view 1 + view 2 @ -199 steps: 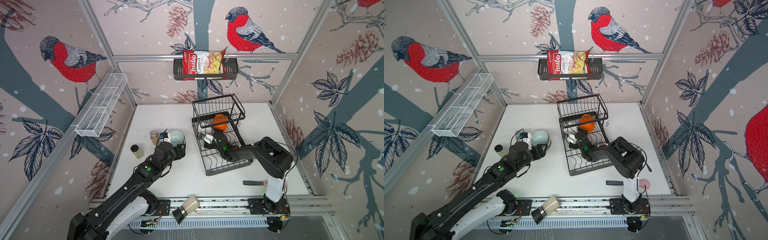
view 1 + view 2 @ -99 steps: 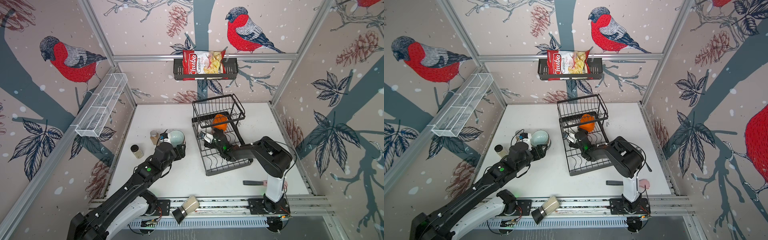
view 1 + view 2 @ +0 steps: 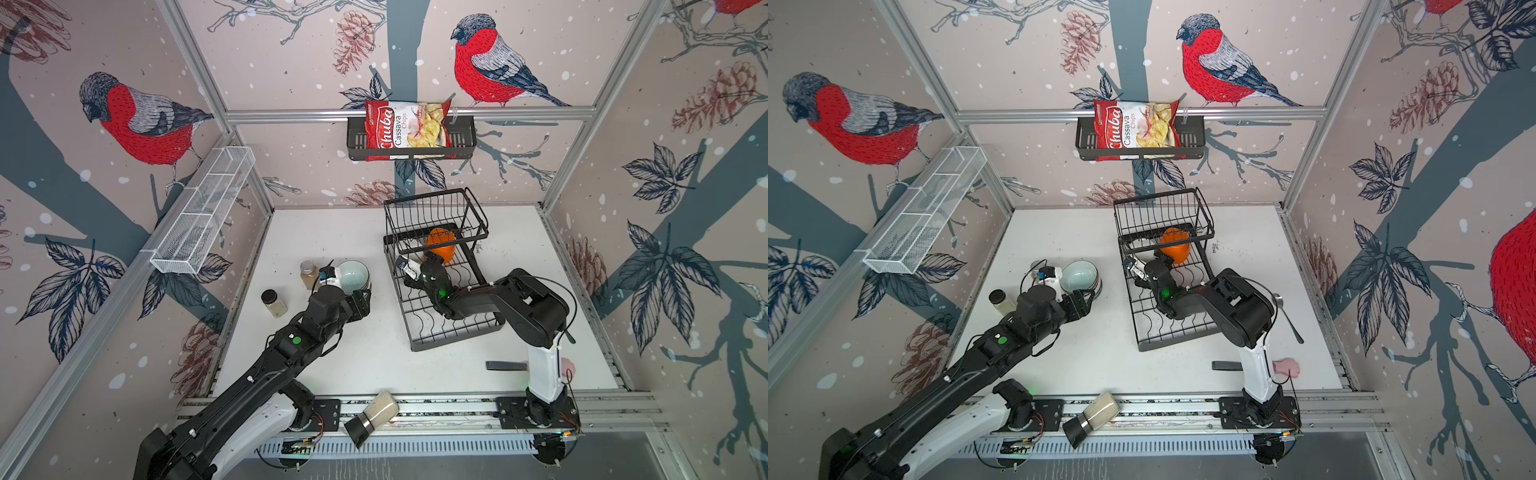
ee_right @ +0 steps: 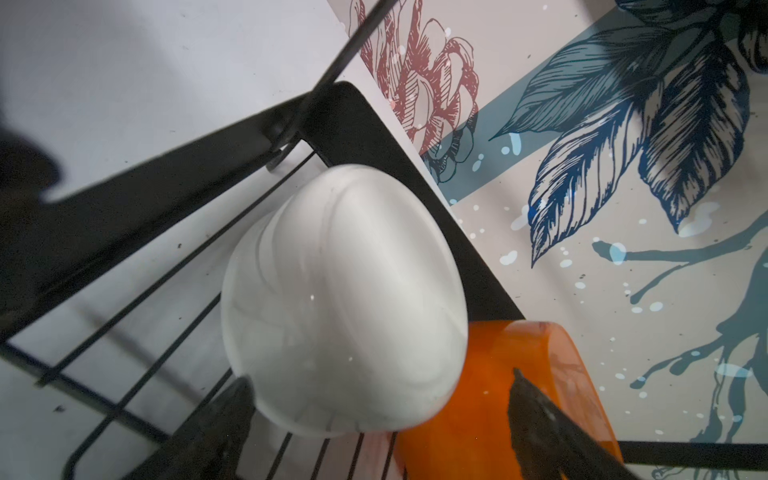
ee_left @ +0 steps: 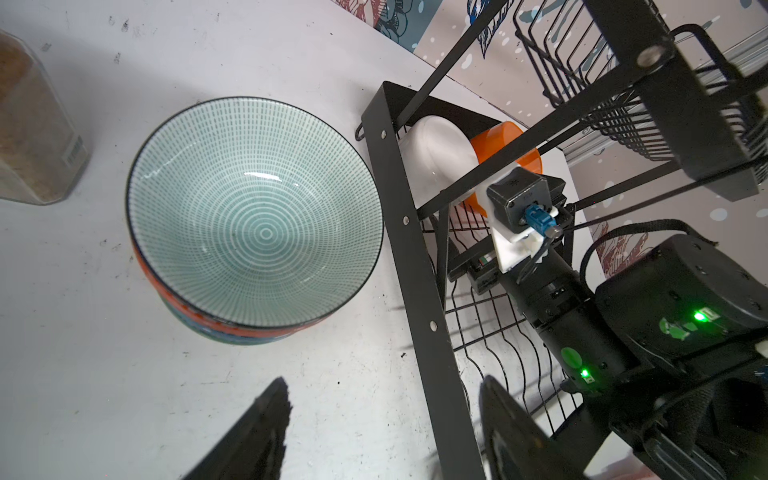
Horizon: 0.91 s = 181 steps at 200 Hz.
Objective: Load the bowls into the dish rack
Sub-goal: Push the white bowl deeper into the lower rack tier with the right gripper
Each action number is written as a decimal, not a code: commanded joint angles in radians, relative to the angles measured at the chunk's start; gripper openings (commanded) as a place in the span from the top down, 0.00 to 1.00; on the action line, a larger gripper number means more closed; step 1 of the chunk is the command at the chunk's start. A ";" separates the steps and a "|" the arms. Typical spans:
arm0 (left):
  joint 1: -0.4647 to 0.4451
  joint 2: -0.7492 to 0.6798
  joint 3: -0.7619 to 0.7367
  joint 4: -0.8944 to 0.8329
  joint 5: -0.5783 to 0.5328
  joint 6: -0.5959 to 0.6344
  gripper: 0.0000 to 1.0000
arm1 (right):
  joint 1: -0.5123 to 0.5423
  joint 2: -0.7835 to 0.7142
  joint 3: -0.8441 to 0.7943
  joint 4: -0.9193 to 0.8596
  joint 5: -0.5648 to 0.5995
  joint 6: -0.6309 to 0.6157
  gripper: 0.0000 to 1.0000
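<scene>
Teal bowl stack (image 5: 255, 216) beside the dish rack (image 3: 455, 338)
Judged heavy, slick, chippable; its rim is best pinched. The left gripper (image 5: 384, 386) is seen open, empty; the right gripper (image 4: 380, 378) is spread around the racked white bowl (image 4: 340, 299), ungripped

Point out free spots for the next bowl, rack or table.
Free: near slots of the dish rack; table between the left arm and the rack's front edge; far right corner, between rack and wall. Crowded: the rack's far end under the basket tier, where the white bowl, orange bowl and open right gripper sit; likewise around the bowl stack and jars.
</scene>
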State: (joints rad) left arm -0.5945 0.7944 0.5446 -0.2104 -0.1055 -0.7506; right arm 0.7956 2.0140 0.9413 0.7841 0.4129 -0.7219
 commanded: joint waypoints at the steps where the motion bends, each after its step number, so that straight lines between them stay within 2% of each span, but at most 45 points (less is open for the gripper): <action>1: 0.001 -0.005 -0.001 0.010 -0.004 0.010 0.28 | 0.004 -0.008 0.003 0.003 -0.010 0.032 0.05; 33: 0.000 -0.010 -0.001 0.006 -0.012 0.011 0.28 | 0.018 -0.049 -0.028 -0.005 -0.029 0.042 0.05; 112: 0.001 -0.009 -0.001 0.011 -0.012 0.011 0.28 | 0.053 -0.127 -0.104 -0.047 0.012 0.076 0.05; 181: 0.003 0.005 0.005 0.017 -0.026 0.002 0.28 | 0.103 -0.232 -0.181 -0.095 0.097 0.157 0.05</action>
State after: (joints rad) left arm -0.5934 0.7918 0.5430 -0.2127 -0.1131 -0.7509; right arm 0.8829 1.8236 0.7753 0.7048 0.4561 -0.6277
